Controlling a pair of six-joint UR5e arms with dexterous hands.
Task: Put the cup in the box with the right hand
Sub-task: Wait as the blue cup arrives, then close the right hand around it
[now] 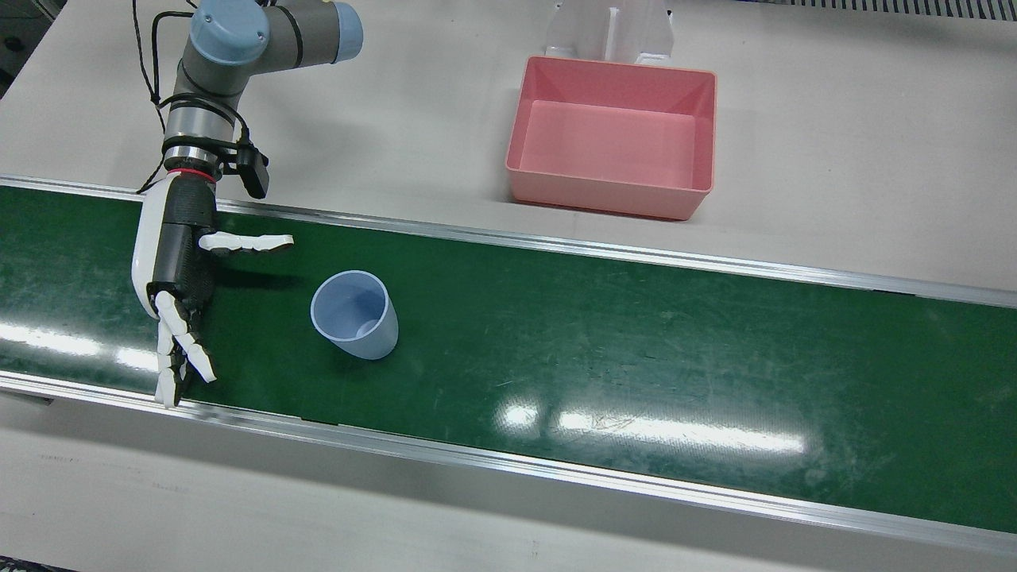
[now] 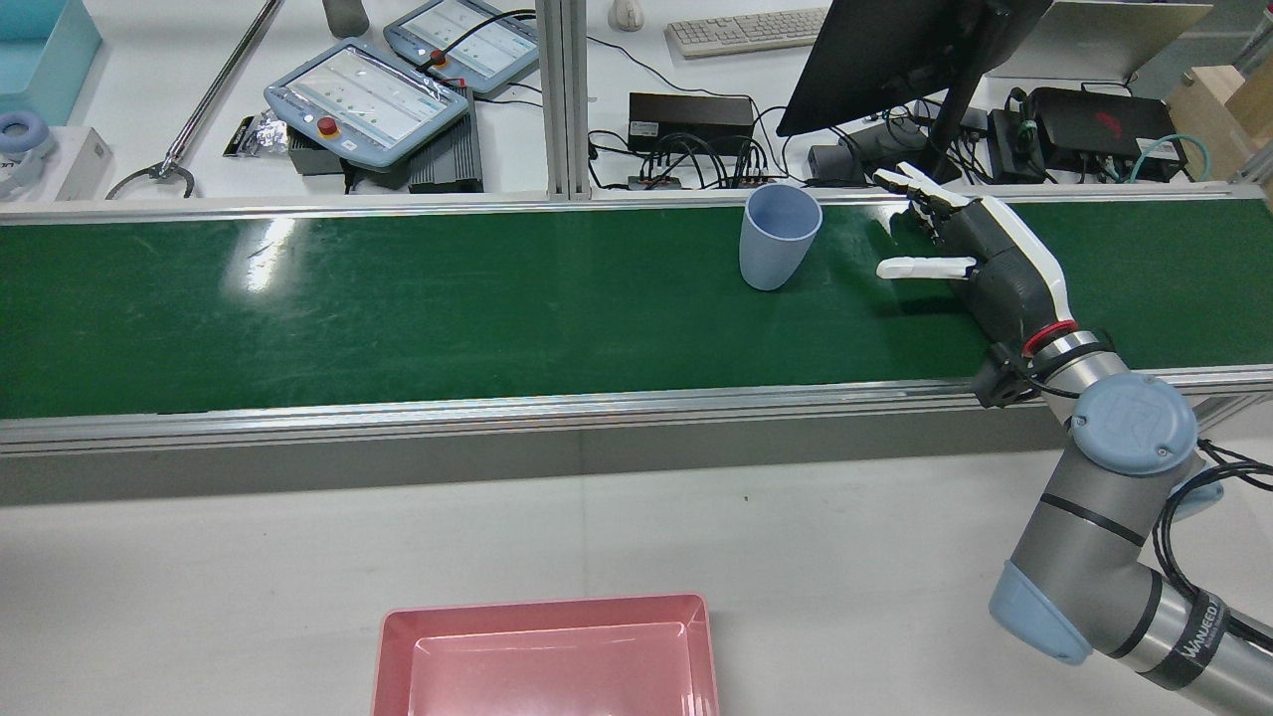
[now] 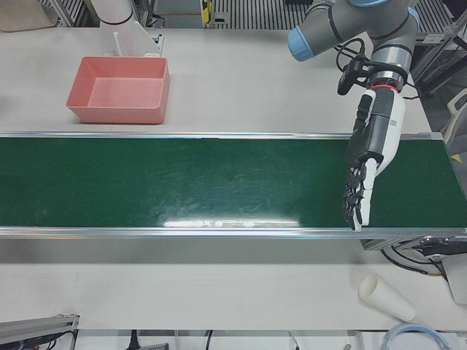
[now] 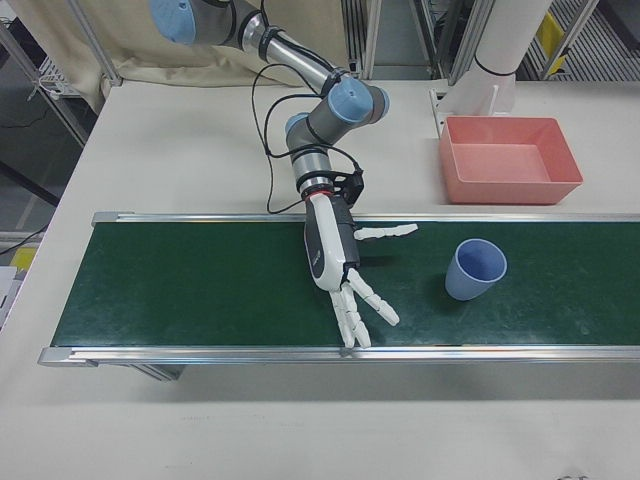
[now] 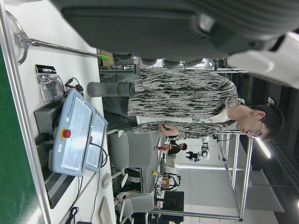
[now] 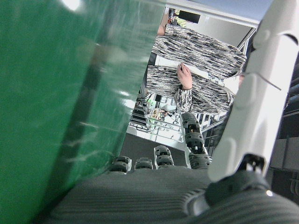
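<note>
A pale blue cup (image 1: 355, 314) stands upright on the green belt (image 1: 604, 342); it also shows in the rear view (image 2: 778, 239) and the right-front view (image 4: 476, 269). The pink box (image 1: 613, 136) sits empty on the white table behind the belt. My right hand (image 1: 179, 270) is open, fingers spread, low over the belt to the left of the cup and apart from it, thumb pointing toward the cup. It also shows in the rear view (image 2: 995, 268) and the right-front view (image 4: 335, 255). My left hand (image 3: 368, 157) is open and empty over the belt's far end.
Aluminium rails (image 1: 556, 246) edge the belt on both sides. A white stand (image 1: 612, 32) rises behind the box. Stacked paper cups (image 3: 385, 297) lie on the table near the left arm. A monitor, teach pendants (image 2: 368, 94) and cables fill the desk beyond the belt.
</note>
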